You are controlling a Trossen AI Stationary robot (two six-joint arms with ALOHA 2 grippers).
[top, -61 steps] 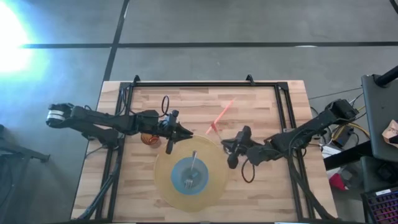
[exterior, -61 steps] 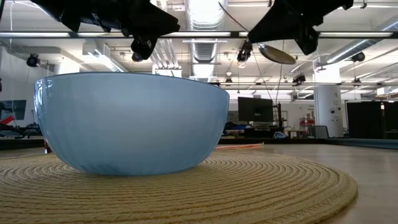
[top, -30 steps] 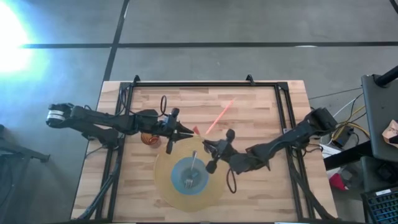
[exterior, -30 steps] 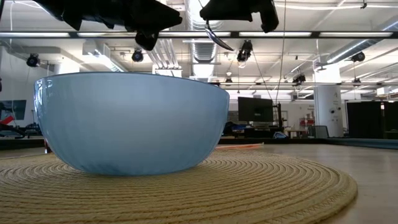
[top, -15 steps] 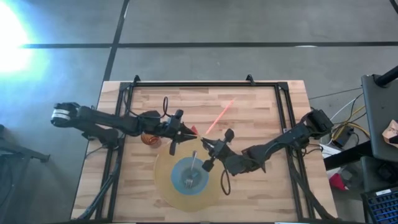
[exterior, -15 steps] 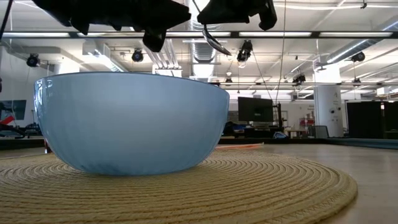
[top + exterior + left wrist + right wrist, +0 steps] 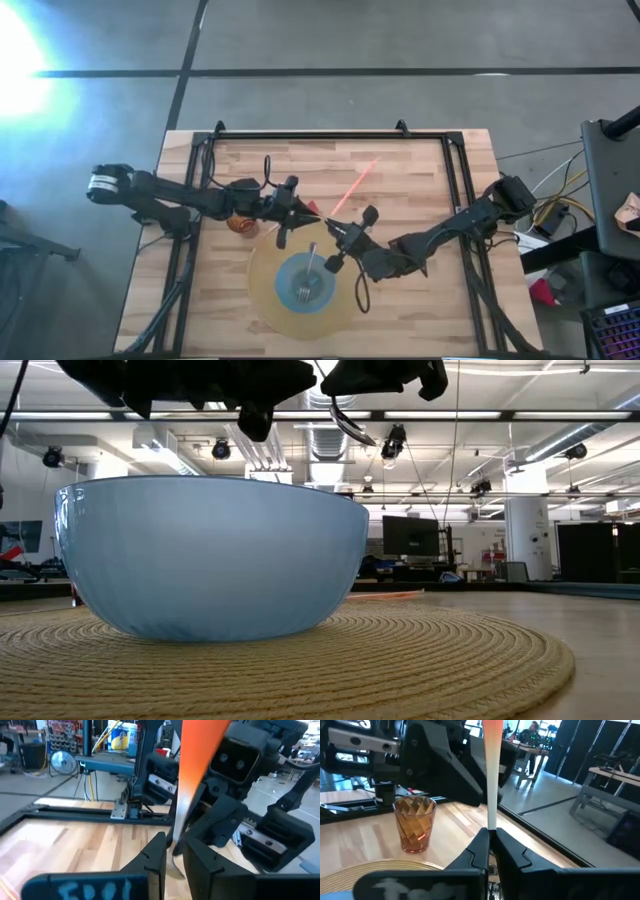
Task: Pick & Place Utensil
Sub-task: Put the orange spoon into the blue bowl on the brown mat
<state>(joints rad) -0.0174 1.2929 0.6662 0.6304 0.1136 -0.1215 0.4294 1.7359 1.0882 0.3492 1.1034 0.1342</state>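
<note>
An orange utensil [image 7: 352, 187] is held above the wooden table [image 7: 420, 300] between the left gripper [image 7: 308, 211] and the right gripper [image 7: 334, 227]. A fork [image 7: 308, 272] is seen inside the blue bowl [image 7: 288, 277] on a woven mat [image 7: 262, 300].

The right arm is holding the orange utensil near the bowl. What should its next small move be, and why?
Probably a short shift of the right gripper away from the blue bowl, keeping the utensil at the left gripper's fingers for a handover. Its fingers are shut on the orange utensil, and it hovers beside the bowl, which already holds a fork. The left gripper waits very close, so a slow move seems wise.
</note>
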